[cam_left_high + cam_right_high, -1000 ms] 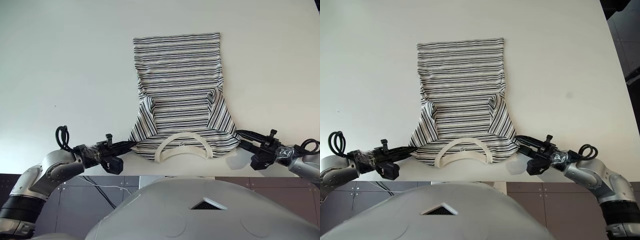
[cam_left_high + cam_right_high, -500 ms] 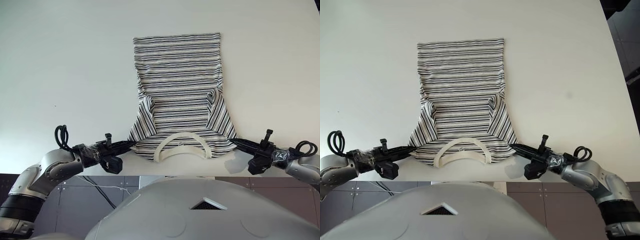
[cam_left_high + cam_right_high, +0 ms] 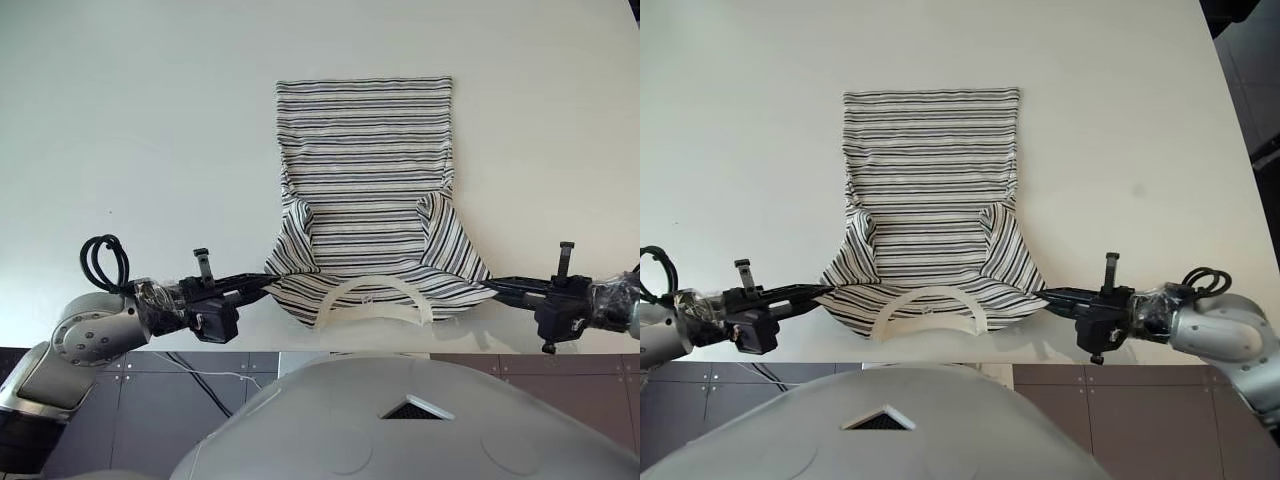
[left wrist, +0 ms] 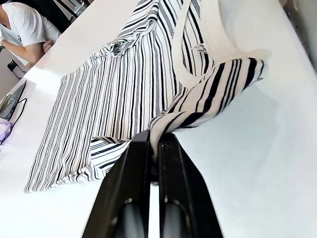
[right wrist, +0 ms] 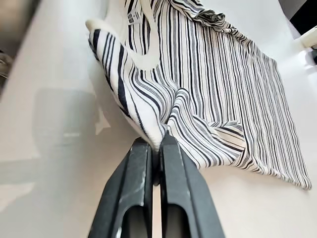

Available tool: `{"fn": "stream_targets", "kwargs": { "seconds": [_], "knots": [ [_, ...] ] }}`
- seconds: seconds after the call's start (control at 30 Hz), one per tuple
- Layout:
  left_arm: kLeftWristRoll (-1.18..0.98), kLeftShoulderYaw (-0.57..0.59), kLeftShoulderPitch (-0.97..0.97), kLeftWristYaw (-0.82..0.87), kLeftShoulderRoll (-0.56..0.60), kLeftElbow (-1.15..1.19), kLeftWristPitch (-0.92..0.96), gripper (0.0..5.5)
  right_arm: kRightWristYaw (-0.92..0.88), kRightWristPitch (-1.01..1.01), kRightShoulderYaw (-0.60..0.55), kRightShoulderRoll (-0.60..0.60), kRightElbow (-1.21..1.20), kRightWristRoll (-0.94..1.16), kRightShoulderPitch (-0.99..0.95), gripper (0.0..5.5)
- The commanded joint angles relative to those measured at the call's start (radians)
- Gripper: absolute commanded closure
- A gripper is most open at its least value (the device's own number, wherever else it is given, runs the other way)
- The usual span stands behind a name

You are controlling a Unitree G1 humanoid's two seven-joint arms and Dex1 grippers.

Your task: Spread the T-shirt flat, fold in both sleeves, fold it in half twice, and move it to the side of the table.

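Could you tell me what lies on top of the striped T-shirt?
On the black and white striped T-shirt lie its two inward-folded sleeves, covering the fabric beneath. The left gripper and right gripper pinch its shoulders.

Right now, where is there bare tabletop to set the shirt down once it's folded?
Wide bare table lies left of the T-shirt, and a similar stretch to its right; a narrower band runs beyond the hem. The near edge is crowded: the left gripper and right gripper pinch the shoulders there.
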Motion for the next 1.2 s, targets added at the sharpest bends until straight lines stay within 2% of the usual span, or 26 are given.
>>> {"fn": "stream_targets", "kwargs": {
  "seconds": [0.03,0.13,0.2,0.27,0.37,0.5,0.67,0.87,1.07,1.1,1.2],
  "knots": [
    [-0.135,0.151,0.159,-0.074,0.024,-0.118,0.099,5.4,0.161,0.201,-0.264,-0.032,-0.178,0.203,0.197,5.38],
    [-0.254,0.272,0.292,-0.151,0.008,-0.239,0.198,5.4,0.288,0.421,-0.498,0.027,-0.32,0.367,0.294,5.38],
    [-0.325,0.276,0.221,-0.142,0.004,-0.295,0.288,5.4,0.285,0.546,-0.53,0.023,-0.366,0.465,0.223,5.38],
    [-0.349,0.239,0.081,-0.115,-0.005,-0.297,0.378,5.4,0.252,0.64,-0.472,-0.001,-0.35,0.521,0.074,5.38],
    [-0.293,0.108,-0.242,-0.068,-0.069,-0.205,0.503,5.4,0.26,0.777,-0.263,0.032,-0.234,0.551,-0.249,5.38],
    [-0.205,-0.028,-0.574,-0.065,-0.176,0.026,0.619,5.4,0.333,0.925,0.013,0.198,0.084,0.406,-0.715,5.38],
    [-0.057,-0.182,-0.897,-0.085,-0.347,0.405,0.636,5.4,0.381,0.892,0.204,0.452,0.57,0.161,-1.116,5.38],
    [0.059,-0.229,-1.162,-0.069,-0.495,0.848,0.57,5.4,0.354,0.72,0.268,0.702,1.127,-0.056,-1.437,5.38],
    [0.191,-0.274,-1.285,0.003,-0.613,1.246,0.427,5.4,0.28,0.614,0.272,0.789,1.452,-0.205,-1.504,5.38],
    [0.211,-0.283,-1.288,0.019,-0.63,1.286,0.408,5.12,0.26,0.603,0.276,0.798,1.478,-0.228,-1.495,5.4],
    [0.259,-0.291,-1.309,0.085,-0.674,1.399,0.357,4.65,0.176,0.589,0.256,0.824,1.534,-0.27,-1.483,4.83]
  ]
}}
